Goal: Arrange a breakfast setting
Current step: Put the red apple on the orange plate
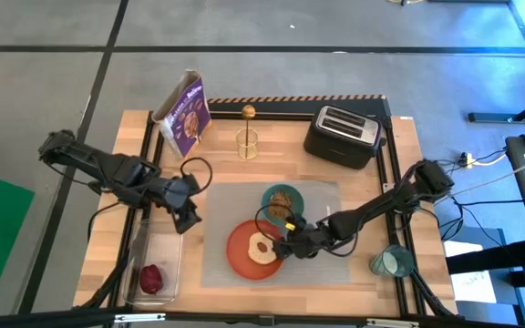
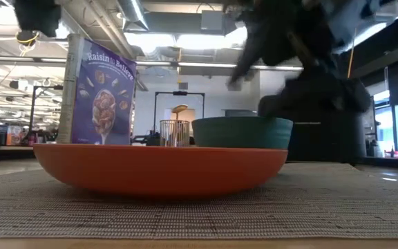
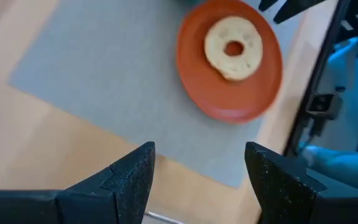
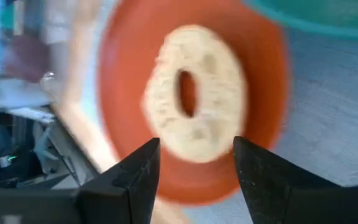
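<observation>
A grey placemat (image 1: 317, 264) lies at the table's middle. On it stands an orange plate (image 1: 237, 257) with a bagel (image 1: 262, 246) lying flat on it, also seen in the right wrist view (image 4: 197, 99). A teal bowl (image 1: 283, 202) with a brown piece in it stands just behind the plate. A teal cup (image 1: 392, 262) stands on the wood at the right. A dark red fruit (image 1: 152, 278) lies in the clear tub (image 1: 164, 251). A gold spoon (image 1: 248, 115) stands in a wire holder. My right gripper (image 1: 290, 246) is open at the bagel's right side. My left gripper (image 1: 188, 214) is open and empty, left of the mat.
A black toaster (image 1: 341, 135) stands at the back right. A purple cereal box (image 1: 185, 114) stands at the back left, with the wire holder (image 1: 247, 144) between them. A black rail frames the table's edges. Bare wood lies left of the mat.
</observation>
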`<state>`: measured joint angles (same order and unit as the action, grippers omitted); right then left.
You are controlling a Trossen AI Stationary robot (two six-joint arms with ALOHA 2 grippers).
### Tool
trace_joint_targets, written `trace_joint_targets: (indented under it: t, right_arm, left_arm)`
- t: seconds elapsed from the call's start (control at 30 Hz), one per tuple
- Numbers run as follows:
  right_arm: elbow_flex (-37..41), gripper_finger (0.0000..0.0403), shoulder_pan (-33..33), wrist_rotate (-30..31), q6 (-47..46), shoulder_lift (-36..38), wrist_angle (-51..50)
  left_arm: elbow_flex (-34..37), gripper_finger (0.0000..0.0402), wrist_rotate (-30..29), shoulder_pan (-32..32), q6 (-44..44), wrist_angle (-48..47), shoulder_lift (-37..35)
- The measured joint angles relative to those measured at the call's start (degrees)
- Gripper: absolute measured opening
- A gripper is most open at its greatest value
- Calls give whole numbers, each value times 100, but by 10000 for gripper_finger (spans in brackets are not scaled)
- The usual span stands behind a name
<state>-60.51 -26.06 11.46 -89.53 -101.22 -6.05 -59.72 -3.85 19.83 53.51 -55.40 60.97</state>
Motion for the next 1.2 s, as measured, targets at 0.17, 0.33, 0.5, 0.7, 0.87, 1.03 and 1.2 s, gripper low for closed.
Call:
trace_joint_targets:
  t: [0.17, 0.33, 0.5, 0.7, 0.87, 1.03, 1.2]
  right_arm:
    - [-312, 189, 26, 206, 589, 309, -462]
    - [-630, 188, 65, 527, 1257, 612, -1053]
    - [-917, 188, 285, 603, 2017, 768, -1370]
    - [-1157, 188, 610, 551, 2865, 917, -1427]
    - [-1273, 188, 839, 292, 3371, 931, -1499]
    - [-1285, 188, 1058, 0, 3650, 931, -1516]
    - [-1285, 188, 1183, -158, 4030, 931, -1518]
  left_arm:
    - [0, 244, 5, 545, 660, -73, 31]
    - [0, 244, 40, 1168, 1429, -153, 160]
    - [0, 244, 76, 1910, 2170, -217, 488]
    - [2, 244, 1109, 2620, 2805, -849, 1115]
    - [4, 244, 1846, 2899, 4005, -1056, 1397]
    - [4, 247, 1802, 3107, 5452, -791, 1541]
    - [4, 275, 1354, 3362, 6287, -364, 1885]
